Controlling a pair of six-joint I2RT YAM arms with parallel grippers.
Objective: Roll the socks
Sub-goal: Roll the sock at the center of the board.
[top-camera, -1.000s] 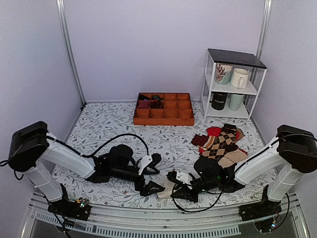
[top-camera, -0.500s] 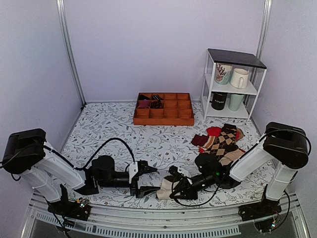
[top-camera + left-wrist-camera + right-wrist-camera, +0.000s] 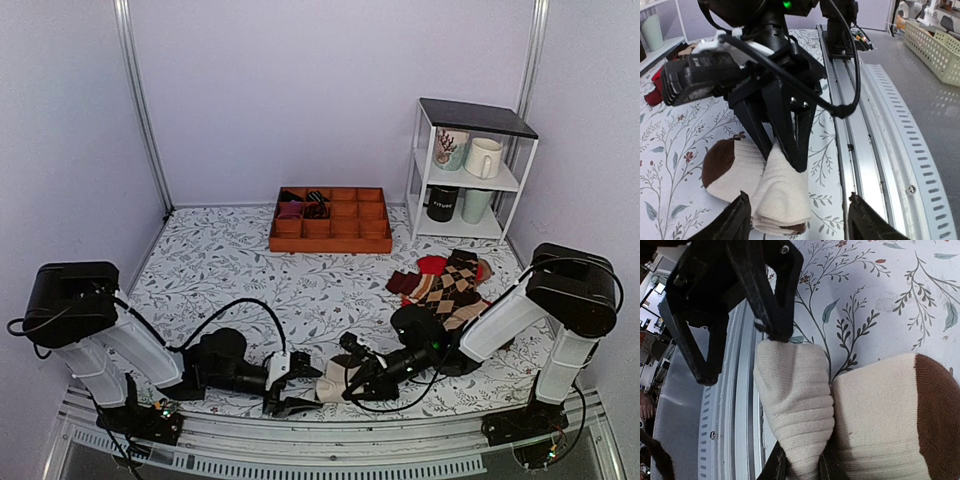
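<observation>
The right claw [image 3: 801, 467] is clamping a fold of the socks [image 3: 800, 390]; the left claw [image 3: 801, 216] is standing apart, straddling them. The socks are lying at the near edge of the worktop [image 3: 670, 145].

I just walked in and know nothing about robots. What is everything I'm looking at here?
socks: one folded bundle, cream with a dark brown toe, front edge of the table
sock pile: one heap, brown-tan argyle and red, right side
tray: one, orange-brown, divided into compartments, back centre, dark items in its left compartments
shelf: one, white frame with black top, back right
mugs: four, patterned, cream, black, pale green, two per shelf level
table: one, floral cover
arms: two, white and black, near edge
left tool: one, black, jaws apart either side of the socks
right tool: one, black, pinching the socks
</observation>
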